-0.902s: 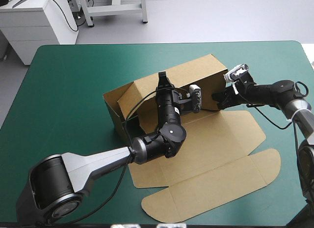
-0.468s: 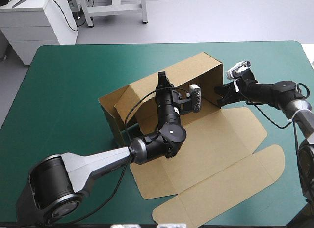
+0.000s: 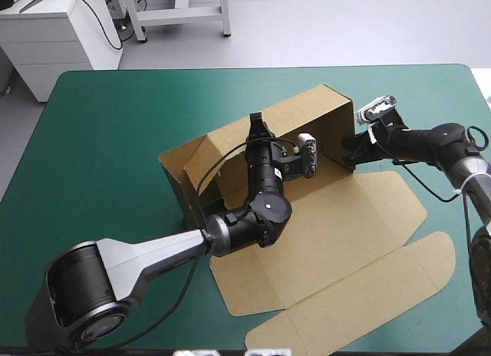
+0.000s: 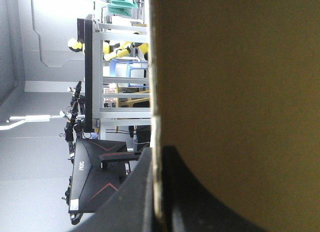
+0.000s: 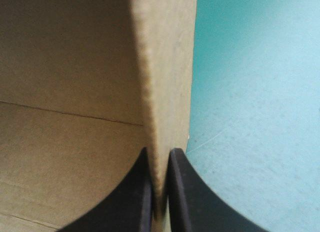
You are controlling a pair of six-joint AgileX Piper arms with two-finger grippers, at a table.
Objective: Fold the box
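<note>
Box [image 3: 337, 218] walls sit pinched inside left pincer [image 3: 256, 124] and right pincer [image 3: 350, 150].

Pale grey floor [image 3: 345, 26] beyond teal-green worktop [image 3: 107, 141]; white cabinet [image 3: 54, 34] far left; grey metal frame legs [image 3: 224, 14] beside it.

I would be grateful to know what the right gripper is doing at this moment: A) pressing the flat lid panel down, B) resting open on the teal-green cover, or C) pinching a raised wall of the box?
C: in the right wrist view the right gripper is all but shut on the edge of a raised wall of the box.
</note>
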